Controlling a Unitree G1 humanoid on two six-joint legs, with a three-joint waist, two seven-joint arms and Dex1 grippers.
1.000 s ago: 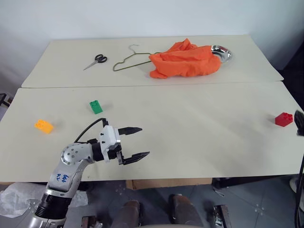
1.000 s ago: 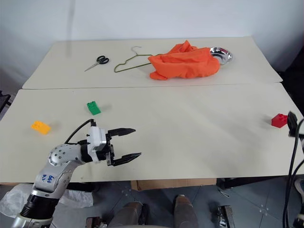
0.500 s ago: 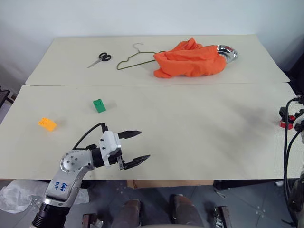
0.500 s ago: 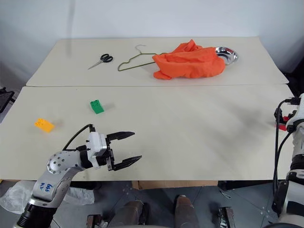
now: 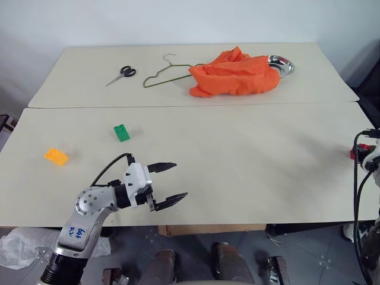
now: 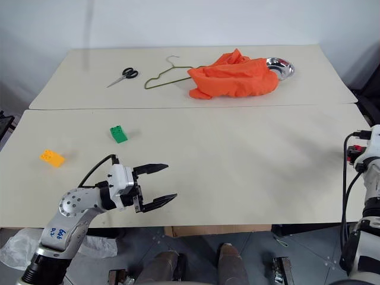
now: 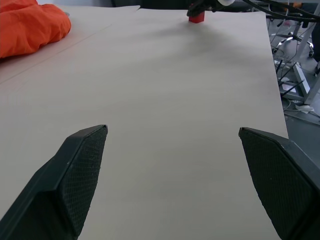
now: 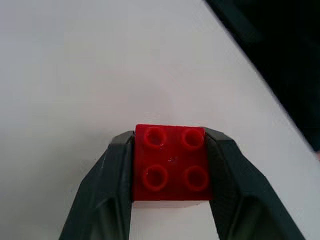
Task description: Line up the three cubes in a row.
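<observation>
We're seeing the right gripper (image 8: 170,175) clamping the red cube (image 8: 170,167) at the table's (image 5: 237,160) far right edge; the left gripper (image 5: 172,181) is hanging spread wide, lower left; green cube (image 5: 121,132) and yellow-orange cube (image 5: 56,156) are sitting apart at centre left.

Silver-grey left arm (image 5: 89,208) with a round joint housing and blue handwriting on its sleeve; a black cable loops to a white wrist block. Left pincer (image 5: 169,182) shows two black tapered fingers (image 7: 75,180) with cross-hatched pads. Right arm (image 6: 373,172) is white, trailing black cables.
</observation>
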